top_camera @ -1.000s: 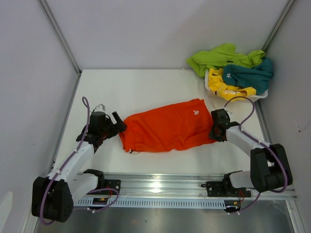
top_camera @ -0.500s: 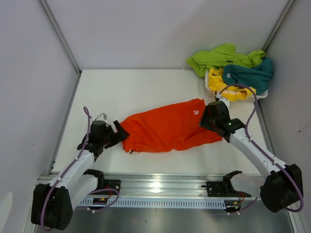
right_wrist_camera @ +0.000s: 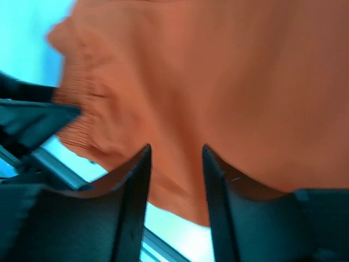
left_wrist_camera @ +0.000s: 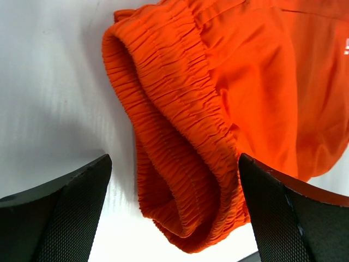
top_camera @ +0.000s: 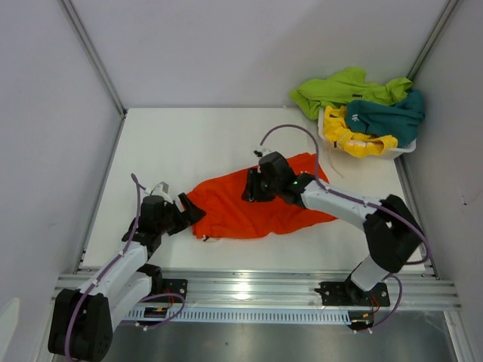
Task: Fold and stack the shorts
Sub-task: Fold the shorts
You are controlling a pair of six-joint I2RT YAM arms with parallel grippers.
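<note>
The orange shorts (top_camera: 264, 202) lie flat across the middle of the table, waistband to the left. My left gripper (top_camera: 186, 212) is open at the waistband end. In the left wrist view the gathered orange waistband (left_wrist_camera: 180, 125) lies between its wide-spread fingers (left_wrist_camera: 60, 213). My right gripper (top_camera: 253, 185) hovers over the middle of the shorts. In the blurred right wrist view its fingers (right_wrist_camera: 133, 196) stand a little apart with orange fabric (right_wrist_camera: 218, 71) beyond them, and nothing is held. Lime green shorts (top_camera: 339, 87), teal shorts (top_camera: 389, 117) and yellow shorts (top_camera: 349, 136) are piled at the back right.
A white mesh basket (top_camera: 401, 148) holds the pile in the back right corner. White walls close the table on the left, back and right. A metal rail (top_camera: 249, 290) with the arm bases runs along the near edge.
My right arm has swung left from the right end of the orange shorts to above their middle. My left gripper has shifted slightly nearer, staying at the waistband. The shorts have barely moved.
</note>
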